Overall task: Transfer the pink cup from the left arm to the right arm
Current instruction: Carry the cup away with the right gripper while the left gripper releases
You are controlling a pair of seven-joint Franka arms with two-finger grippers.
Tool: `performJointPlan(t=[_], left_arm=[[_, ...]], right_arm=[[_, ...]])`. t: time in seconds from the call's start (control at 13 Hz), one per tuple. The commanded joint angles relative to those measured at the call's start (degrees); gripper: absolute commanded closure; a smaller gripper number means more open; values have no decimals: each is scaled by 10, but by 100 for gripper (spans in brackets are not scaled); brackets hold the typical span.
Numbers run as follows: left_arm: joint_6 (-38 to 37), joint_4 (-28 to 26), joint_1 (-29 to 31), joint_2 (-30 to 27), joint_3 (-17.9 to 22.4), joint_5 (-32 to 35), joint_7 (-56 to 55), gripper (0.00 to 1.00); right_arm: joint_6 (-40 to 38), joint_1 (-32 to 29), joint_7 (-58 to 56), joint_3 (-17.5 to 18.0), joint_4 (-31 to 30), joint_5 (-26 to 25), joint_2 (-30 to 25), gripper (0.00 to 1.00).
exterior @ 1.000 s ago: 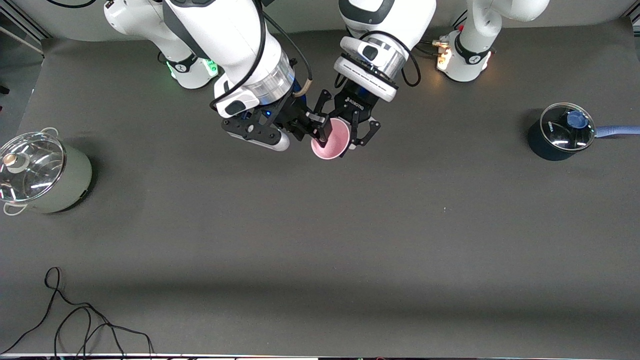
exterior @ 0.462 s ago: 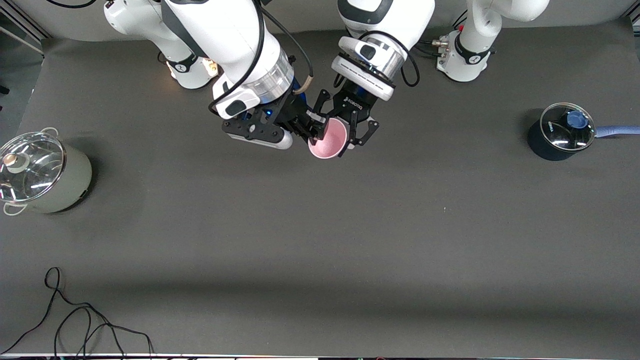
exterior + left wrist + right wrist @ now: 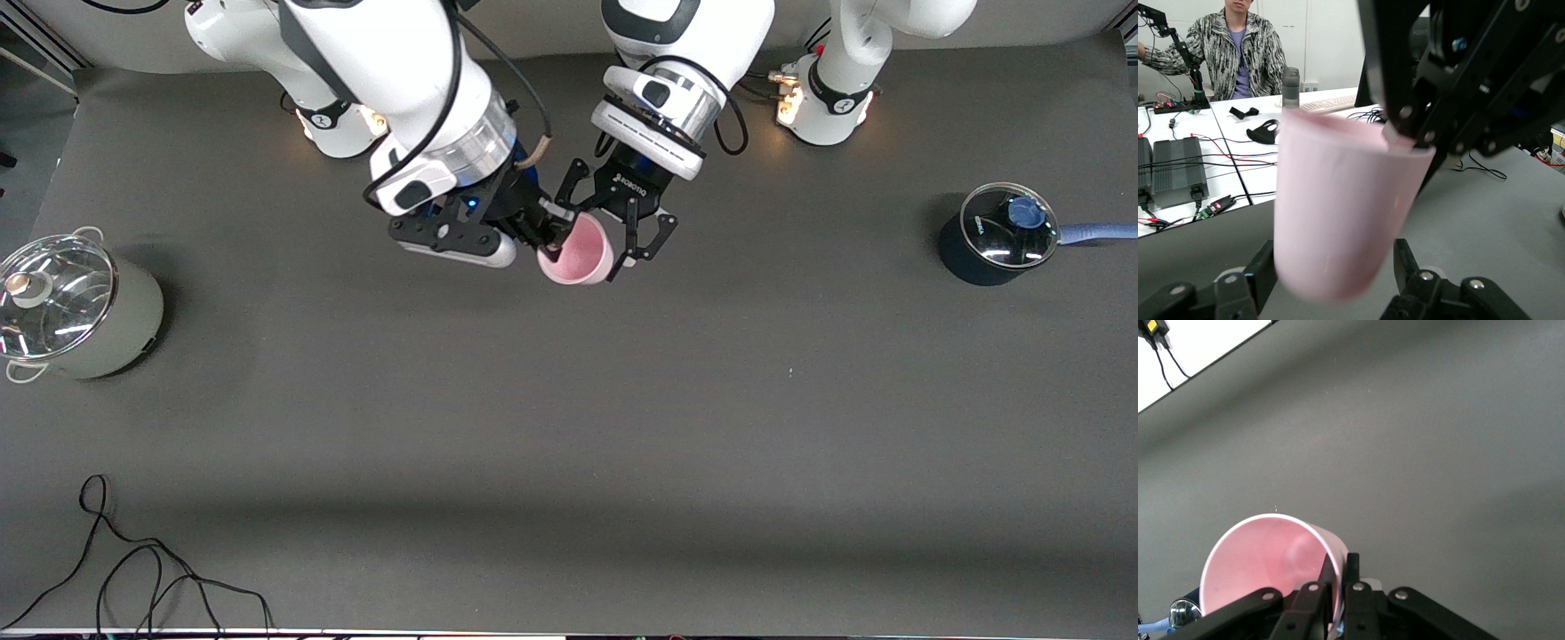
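right gripper (image 3: 553,238) fingers clamping tight on the pink cup (image 3: 576,256) rim, left gripper (image 3: 622,233) fingers spreading off the cup, cup shifting toward the right arm's end

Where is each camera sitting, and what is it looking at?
Front view: high above the table, facing the robots; both arms show, the right gripper pinching the rim of the pink cup, the left gripper around it.
Left wrist view: on the left arm's wrist, looking at the pink cup from the side; its own fingers show on either side of the cup's base.
Right wrist view: on the right arm's wrist, looking down into the pink cup; its own jaws clamp the rim.
Shared: all three show the cup.
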Motion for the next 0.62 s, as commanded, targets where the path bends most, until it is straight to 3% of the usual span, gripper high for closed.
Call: performJointPlan(t=[0.0,0.31,0.54], left_arm=[[10,2,-4,-2,1,-2,-5,5],[11,2,-3,-2,1,-7,-9,1],[11,-18,18,-3,1,-10,-14,0]], right_arm=[[-7,-6,-26,-2,12,-1,0,100],[-62,-39,-104,-2,12,0,-16,100],[-127,-107,-222,-3,1,3,-58,100]])
